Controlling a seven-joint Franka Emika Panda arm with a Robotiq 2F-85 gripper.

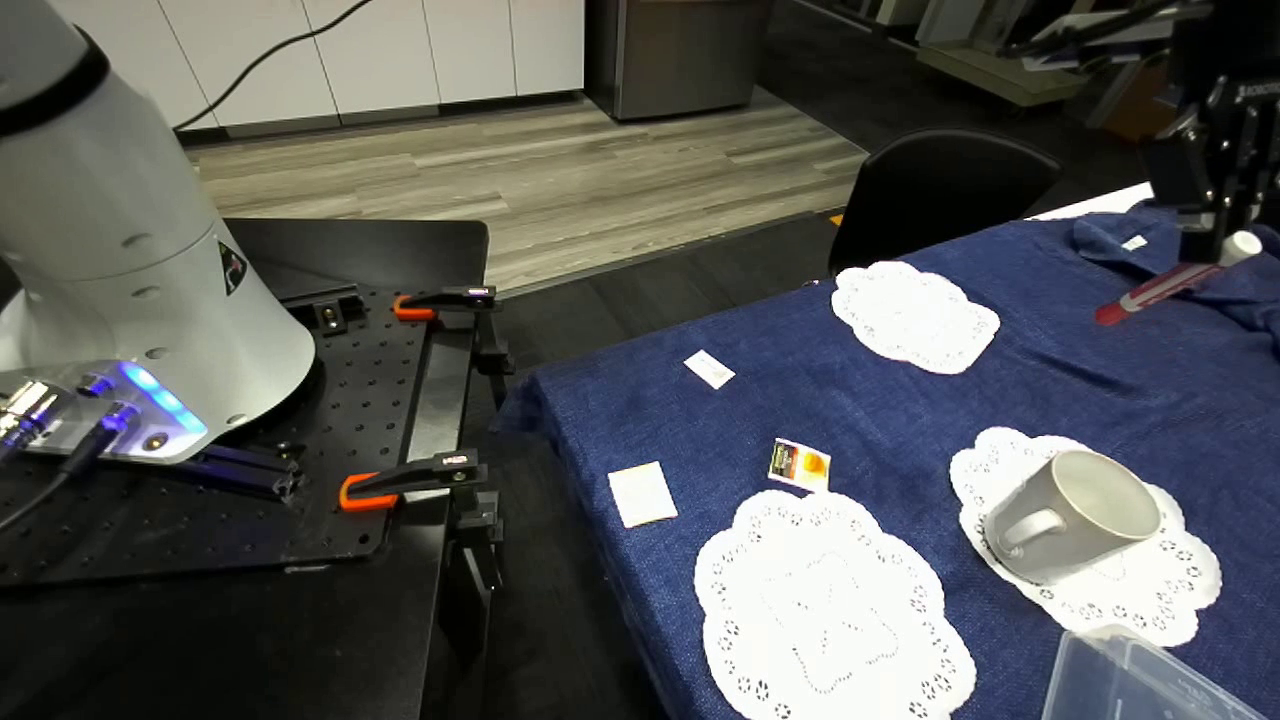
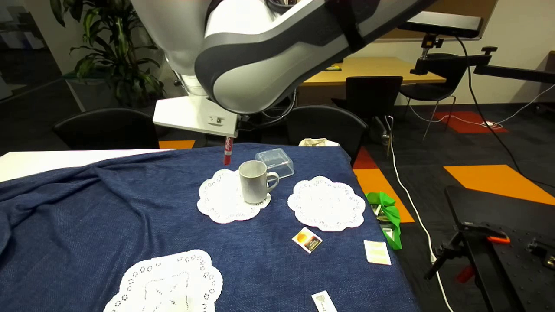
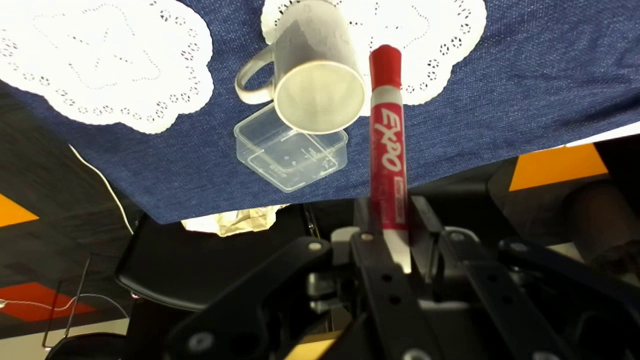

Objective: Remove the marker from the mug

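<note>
Above the cloth-covered surface (image 2: 260, 260), clear of the mug (image 3: 320, 70), the red marker (image 3: 388, 145) juts from the fingers (image 3: 426, 215) pinching it near its white end, long axis tilted, red end lowest, so a flat set-down would likely need levelling first

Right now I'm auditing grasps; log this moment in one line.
gripper: closed on red Expo marker; marker: outside mug, midair; mug: upright on lace doily

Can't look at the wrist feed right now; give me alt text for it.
The gripper grips a red Expo marker, red end pointing up the picture, out of the off-white mug. The mug stands on a lace doily over blue cloth, a clear container just below it in frame.
</note>
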